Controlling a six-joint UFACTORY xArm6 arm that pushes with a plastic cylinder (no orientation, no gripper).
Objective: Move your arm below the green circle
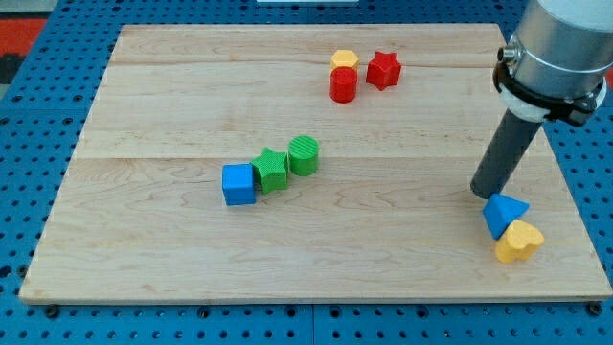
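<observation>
A pale wooden counter (pixel 172 259) made of long planks with visible grain fills most of the view, evenly lit with only soft shadows. It rests on a blue pegboard surface (pixel 38 144) dotted with regular rows of small holes, which shows on all sides. At the view's top left corner sits a red patch (pixel 24 36).

You've a pale wooden board (pixel 144 240) — green circle (pixel 304 154), green star (pixel 271 170), blue cube (pixel 238 184) touching mid-board. Three red and yellow blocks (pixel 362 72) cluster at the view's top — blue triangle (pixel 503 213) and yellow heart (pixel 518 241) at right.

Arm's upper part (pixel 560 38) (cut off, top edge)
</observation>
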